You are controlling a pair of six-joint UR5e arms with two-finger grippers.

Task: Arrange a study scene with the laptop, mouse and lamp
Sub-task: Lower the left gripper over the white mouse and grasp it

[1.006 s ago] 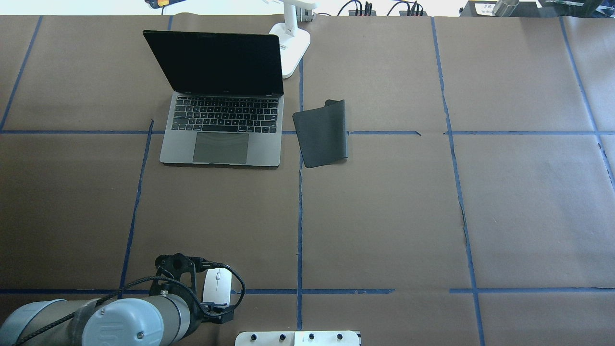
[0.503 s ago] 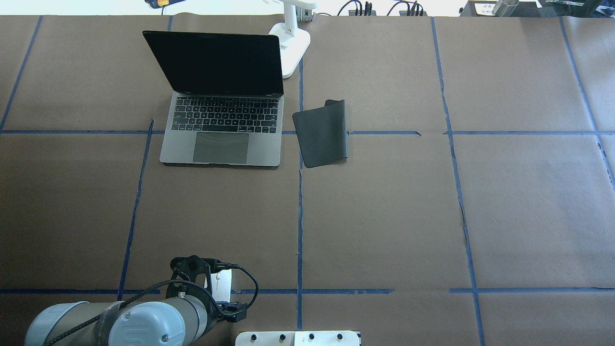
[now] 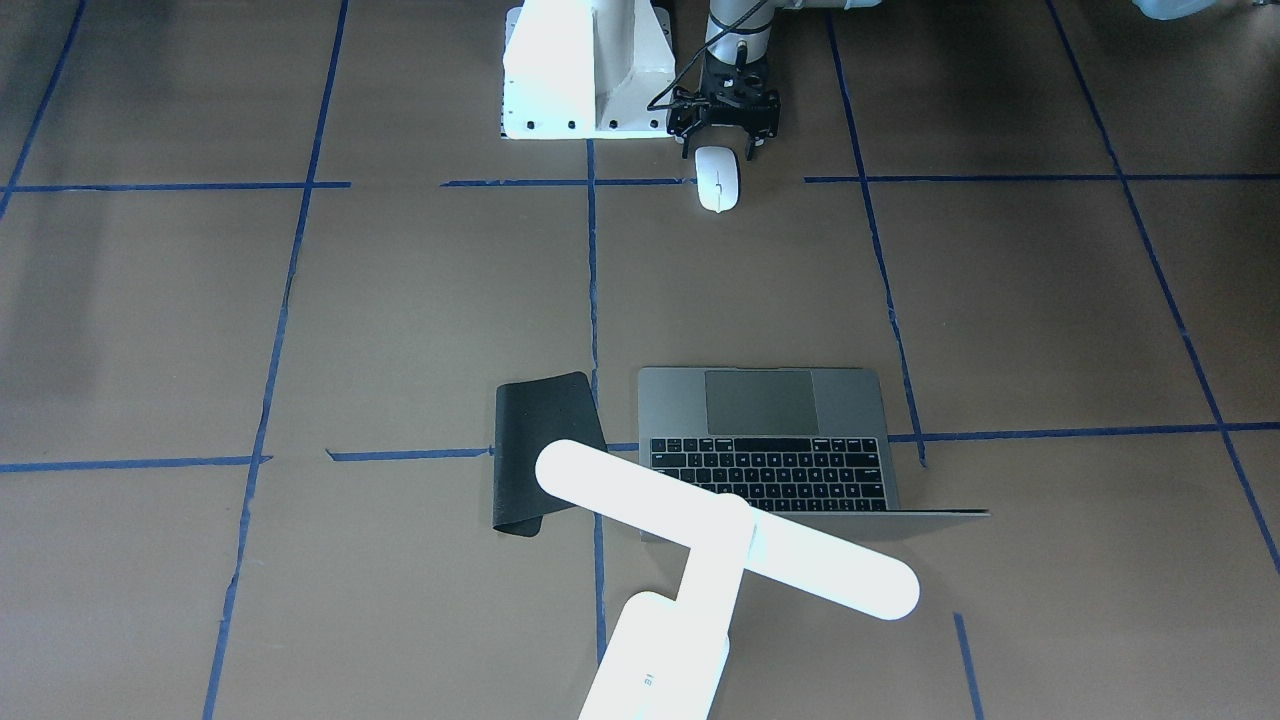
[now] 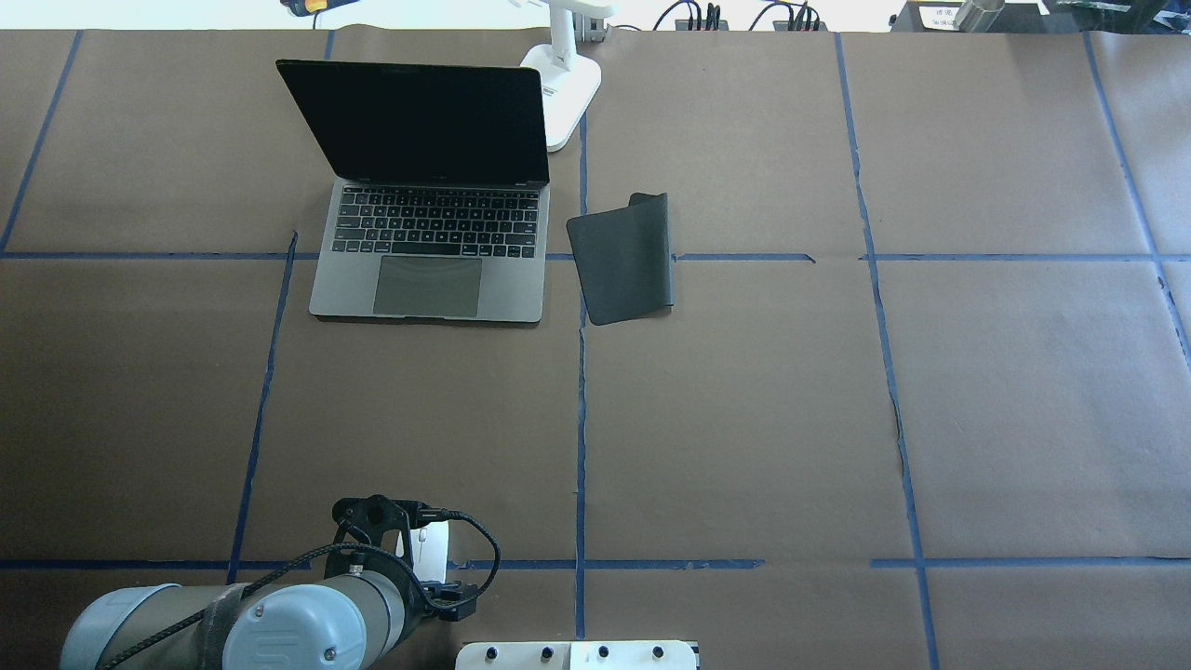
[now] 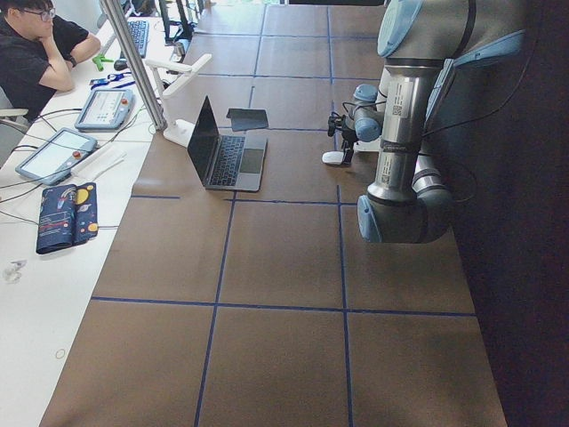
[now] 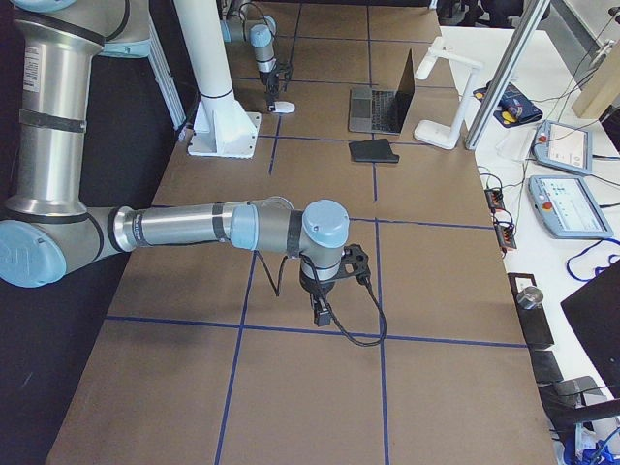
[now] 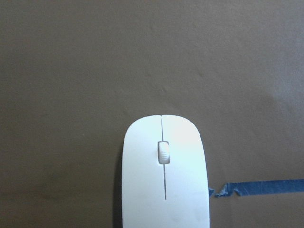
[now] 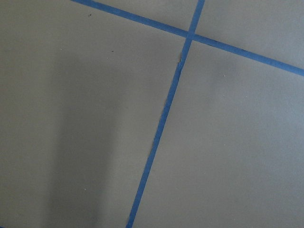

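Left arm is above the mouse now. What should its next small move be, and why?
Probably lower the left tool straight down. It looks open, poised over the robot-side end of the mouse, which lies free on the table, roughly centred in the left wrist view and not yet gripped.

One of each study item, two of each robot part.

On the table sit one laptop (image 4: 428, 251), one mouse (image 3: 718, 180), one lamp (image 3: 720, 530) and one black mat (image 4: 622, 261). One white pedestal (image 3: 580, 70) stands at the robot's edge. There are two arms, the left arm (image 3: 735, 40) and the right arm (image 6: 194, 228). Each carries one gripper, making two: the left gripper (image 3: 720, 152) and the right gripper (image 6: 322, 312). On the side bench lie two pendant screens, one (image 6: 560, 145) beside the other (image 6: 572, 208), and one person (image 5: 36, 44) sits there.
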